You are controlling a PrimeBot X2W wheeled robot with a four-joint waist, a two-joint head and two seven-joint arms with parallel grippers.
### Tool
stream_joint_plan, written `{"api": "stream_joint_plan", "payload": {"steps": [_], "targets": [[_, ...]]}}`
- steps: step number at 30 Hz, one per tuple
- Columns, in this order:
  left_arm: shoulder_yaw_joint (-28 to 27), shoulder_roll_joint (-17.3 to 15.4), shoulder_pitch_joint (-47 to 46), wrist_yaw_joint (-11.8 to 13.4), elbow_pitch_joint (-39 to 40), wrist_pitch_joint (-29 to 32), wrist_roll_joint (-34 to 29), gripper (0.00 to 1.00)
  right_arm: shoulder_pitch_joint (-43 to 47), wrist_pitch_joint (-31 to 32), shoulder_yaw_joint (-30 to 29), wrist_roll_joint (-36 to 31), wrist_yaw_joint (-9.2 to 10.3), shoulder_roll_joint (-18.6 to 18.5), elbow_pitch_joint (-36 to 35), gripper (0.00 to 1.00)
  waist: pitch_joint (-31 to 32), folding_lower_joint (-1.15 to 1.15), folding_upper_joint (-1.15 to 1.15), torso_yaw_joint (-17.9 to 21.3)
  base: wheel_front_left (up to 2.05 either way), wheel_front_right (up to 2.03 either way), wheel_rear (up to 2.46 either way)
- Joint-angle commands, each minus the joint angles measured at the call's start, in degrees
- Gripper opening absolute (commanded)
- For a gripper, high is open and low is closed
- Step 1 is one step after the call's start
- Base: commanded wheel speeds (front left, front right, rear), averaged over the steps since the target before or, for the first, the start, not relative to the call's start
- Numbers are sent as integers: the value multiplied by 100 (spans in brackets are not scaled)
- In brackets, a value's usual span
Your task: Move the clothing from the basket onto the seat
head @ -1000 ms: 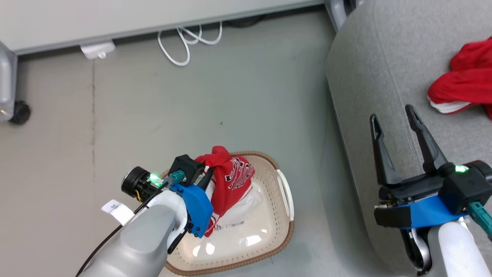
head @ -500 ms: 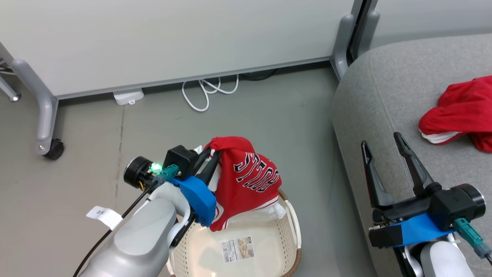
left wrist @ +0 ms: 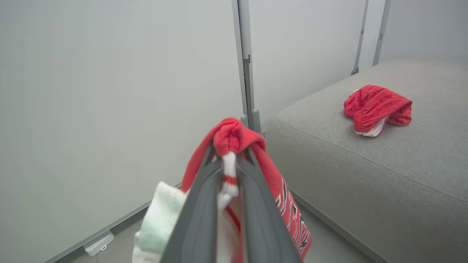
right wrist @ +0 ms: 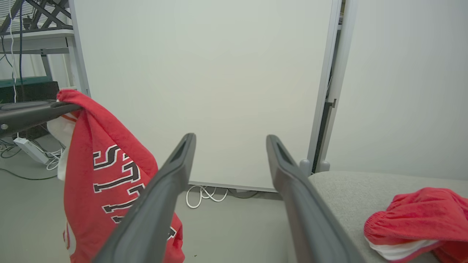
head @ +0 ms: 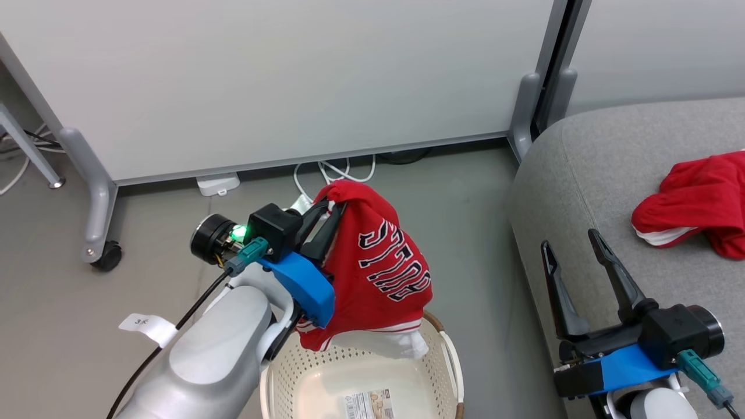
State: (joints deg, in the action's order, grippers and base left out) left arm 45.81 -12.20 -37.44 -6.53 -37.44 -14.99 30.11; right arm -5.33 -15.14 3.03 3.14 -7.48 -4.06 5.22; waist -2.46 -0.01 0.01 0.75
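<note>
Head view: the left jaws, pinched almost shut on a bunched fold of the jersey (head: pixel 378 262), hold it clear above the basket (head: pixel 451 366) at 6 o'clock, likely ready to swing toward the seat (head: pixel 582 169) at 3 o'clock, where 1 red garment (head: pixel 692 198) lies. The right jaws stand wide and empty.
Left wrist view: the fold sits clamped between the jaws, seat at 2 o'clock.
Right wrist view: jersey at 9 o'clock.

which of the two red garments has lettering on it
The jersey hanging from the left gripper: it bears black-and-white letters. The red garment lying on the seat shows only white trim.
</note>
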Motion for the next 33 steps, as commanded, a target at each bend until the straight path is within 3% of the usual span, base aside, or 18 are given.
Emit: {"api": "stream_joint_plan", "payload": {"steps": [1,7,20,33], "targets": [[-14,12,45,-4,58,-28,12,0,88,-1,-2,39,-3,18,14,100,48,1,-1,-25,0,0,0],[102,-2,-94,-41,443,77,26,0,175,-1,0,64,-2,60,30,100,153,1,-1,-59,0,0,0],[219,-9,-23,191,1476,537,86,0,158,-1,-7,76,-3,101,-6,100,67,1,-1,-93,0,0,0],[285,-87,61,280,1674,592,113,0,-162,-1,220,42,-2,10,-95,100,4,1,-1,-95,0,0,0]]}}
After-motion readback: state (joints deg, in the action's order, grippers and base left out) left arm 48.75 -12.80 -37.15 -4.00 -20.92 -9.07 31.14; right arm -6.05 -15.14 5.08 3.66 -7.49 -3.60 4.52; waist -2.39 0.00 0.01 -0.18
